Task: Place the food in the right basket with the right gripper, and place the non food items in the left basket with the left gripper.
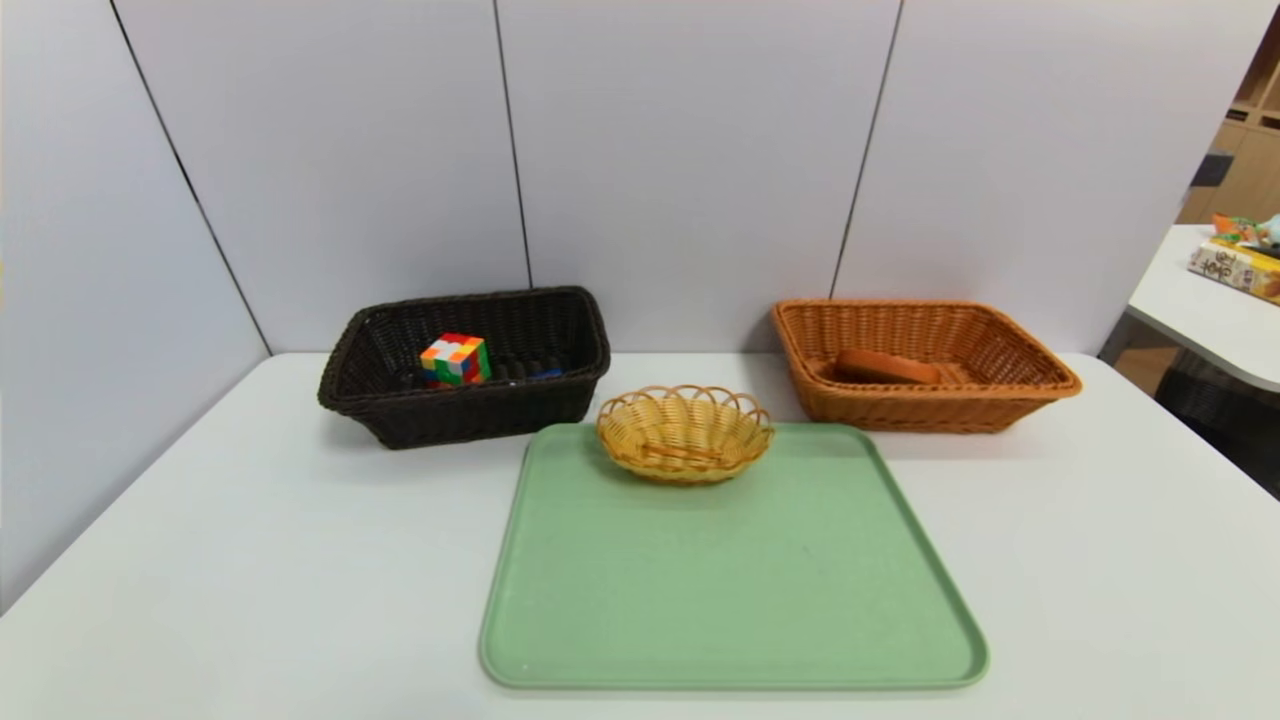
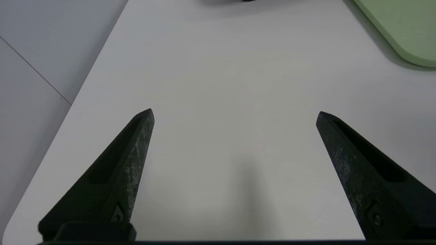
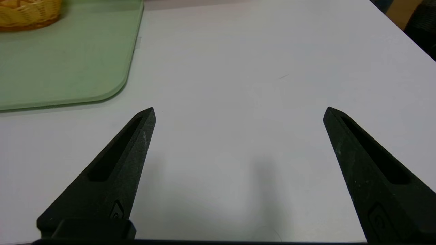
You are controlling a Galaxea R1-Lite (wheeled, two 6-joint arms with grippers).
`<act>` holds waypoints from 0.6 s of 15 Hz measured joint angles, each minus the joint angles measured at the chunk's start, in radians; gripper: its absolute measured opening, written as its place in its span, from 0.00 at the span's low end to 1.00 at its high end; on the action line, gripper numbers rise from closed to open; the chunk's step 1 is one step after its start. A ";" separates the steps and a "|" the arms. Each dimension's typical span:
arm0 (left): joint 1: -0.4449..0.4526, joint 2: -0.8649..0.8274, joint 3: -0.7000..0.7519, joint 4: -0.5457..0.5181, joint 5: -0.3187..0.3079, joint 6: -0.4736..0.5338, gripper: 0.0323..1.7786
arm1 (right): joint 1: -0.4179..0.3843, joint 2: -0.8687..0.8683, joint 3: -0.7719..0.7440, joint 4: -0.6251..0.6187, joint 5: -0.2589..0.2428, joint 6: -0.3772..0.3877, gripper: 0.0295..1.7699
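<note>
Puzzle cube (image 1: 455,360) in left basket (image 1: 465,365), bread slice (image 1: 885,367) in right basket (image 1: 920,363). Left gripper (image 2: 235,114) and right gripper (image 3: 238,112) jaws wide open, empty, bare tabletop (image 2: 235,85) between them.

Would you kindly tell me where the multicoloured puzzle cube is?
In the head view, the multicoloured puzzle cube sits inside the dark brown wicker basket, at the table's far left.

Dark brown left basket (image 1: 465,365), multicoloured cube (image 1: 455,360), orange-tan right basket (image 1: 925,365), green tray (image 1: 730,570), yellow scalloped basket (image 1: 685,433)

tray (image 1: 730,590): green, near centre of table
small basket (image 1: 684,433): yellow, on tray's far edge
table (image 1: 250,560): white
</note>
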 joint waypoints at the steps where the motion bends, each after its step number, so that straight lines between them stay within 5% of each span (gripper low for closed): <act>1: 0.000 0.000 0.003 -0.001 0.011 0.001 0.95 | 0.000 -0.011 0.003 -0.004 0.011 -0.002 0.96; 9: 0.000 0.000 0.139 -0.243 0.042 -0.011 0.95 | 0.000 -0.031 0.119 -0.147 0.094 -0.136 0.96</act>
